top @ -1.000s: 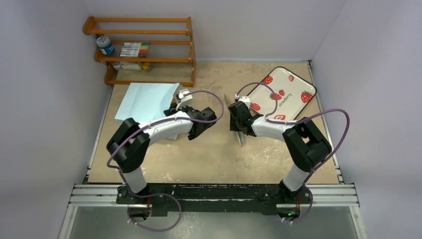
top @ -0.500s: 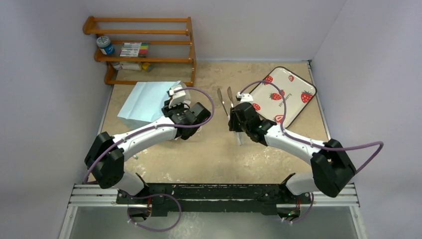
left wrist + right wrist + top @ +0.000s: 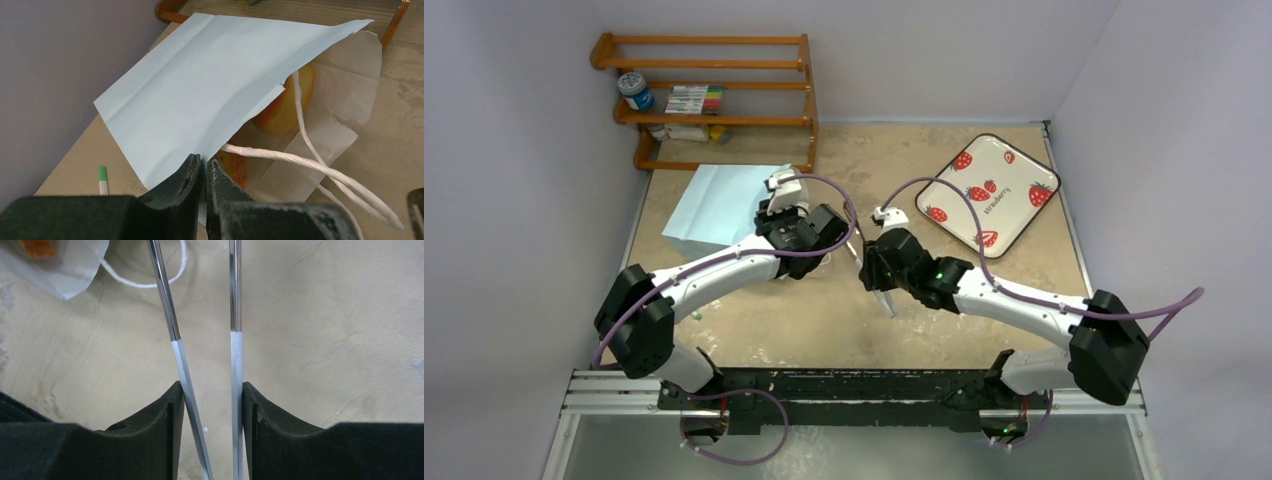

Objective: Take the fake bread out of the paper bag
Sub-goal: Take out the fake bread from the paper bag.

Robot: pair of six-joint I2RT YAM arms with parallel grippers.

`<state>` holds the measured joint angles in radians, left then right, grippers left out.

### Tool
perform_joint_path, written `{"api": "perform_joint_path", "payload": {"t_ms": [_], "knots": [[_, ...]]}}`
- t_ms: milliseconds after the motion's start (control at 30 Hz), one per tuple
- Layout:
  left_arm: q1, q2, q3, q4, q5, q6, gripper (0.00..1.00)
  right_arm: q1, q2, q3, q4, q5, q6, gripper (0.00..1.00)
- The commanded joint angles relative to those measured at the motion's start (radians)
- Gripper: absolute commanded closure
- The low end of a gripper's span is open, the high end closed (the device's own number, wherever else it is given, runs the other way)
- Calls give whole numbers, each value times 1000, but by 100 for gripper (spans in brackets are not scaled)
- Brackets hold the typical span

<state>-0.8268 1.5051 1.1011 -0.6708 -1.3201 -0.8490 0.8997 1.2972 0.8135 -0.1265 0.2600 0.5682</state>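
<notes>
The paper bag [image 3: 200,85] lies flat on the worktop [image 3: 325,330] at the far left, its mouth facing the middle. The left hand [image 3: 202,162] is pinched narrow on the edge of the bag's blue upper panel, lifting it a little. Inside the mouth I can see the fake bread [image 3: 282,110], orange-tan pieces beside the white cord handles [image 3: 300,165]. The right hand [image 3: 212,435] grips a pair of metal tongs [image 3: 172,315] with their arms spread, pointing towards the bag's mouth and not yet in it.
</notes>
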Motion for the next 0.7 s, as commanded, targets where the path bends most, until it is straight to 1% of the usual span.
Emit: {"api": "perform_joint_path", "payload": {"t_ms": [0,267,367,400,500,667], "knots": [[-3,-12,34,51,-18,15,97,53,47,57,42,-23,42,68],[-4,-35,18,66,8,38,97,108,136,137,83,-62,53,68],[-5,-45,5,75,18,43,97,116,162,145,96,-82,55,68],[-5,-49,0,77,20,47,97,118,169,179,100,-88,55,68],[-7,-57,-10,87,28,51,97,120,192,203,114,-100,56,68],[-13,-63,-16,89,31,45,98,120,241,248,124,-90,59,66]]}}
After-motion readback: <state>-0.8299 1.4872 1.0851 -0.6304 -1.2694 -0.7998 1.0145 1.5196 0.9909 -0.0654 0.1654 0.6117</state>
